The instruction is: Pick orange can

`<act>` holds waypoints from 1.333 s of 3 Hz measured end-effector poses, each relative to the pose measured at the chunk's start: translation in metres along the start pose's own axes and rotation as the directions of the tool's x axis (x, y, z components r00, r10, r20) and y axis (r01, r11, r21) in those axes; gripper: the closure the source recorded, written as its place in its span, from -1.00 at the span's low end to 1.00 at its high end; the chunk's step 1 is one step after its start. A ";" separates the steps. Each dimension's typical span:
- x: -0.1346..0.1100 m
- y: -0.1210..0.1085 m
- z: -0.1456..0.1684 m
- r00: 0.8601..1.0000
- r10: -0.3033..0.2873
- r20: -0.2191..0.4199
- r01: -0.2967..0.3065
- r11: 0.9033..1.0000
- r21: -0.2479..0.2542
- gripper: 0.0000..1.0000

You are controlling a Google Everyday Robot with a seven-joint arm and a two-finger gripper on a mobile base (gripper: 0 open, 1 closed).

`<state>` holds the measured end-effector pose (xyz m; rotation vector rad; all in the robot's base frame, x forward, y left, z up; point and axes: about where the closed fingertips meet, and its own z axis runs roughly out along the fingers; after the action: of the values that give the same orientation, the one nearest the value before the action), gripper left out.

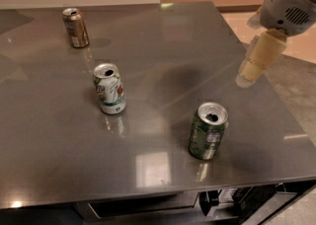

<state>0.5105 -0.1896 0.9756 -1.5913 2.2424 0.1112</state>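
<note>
I'm only at the approach: my pincer [253, 65] hangs over the bench's [163, 36] right edge, fully open, well apart from the orange can [75, 27] standing upright far-left, so next I'd reach across.

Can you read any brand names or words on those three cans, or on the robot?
Nothing here can be read.
Orange can: pale label patch, too blurred.
White can: green and red print, too blurred.
Green can: print too blurred.
Hand, over the table at its right edge: no markings visible.
</note>
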 end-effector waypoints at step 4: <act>-0.119 -0.069 0.060 0.976 0.060 0.209 -0.052 0.998 -0.043 -1.00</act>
<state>0.6237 -0.0907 0.9734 -1.4601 2.1322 0.3229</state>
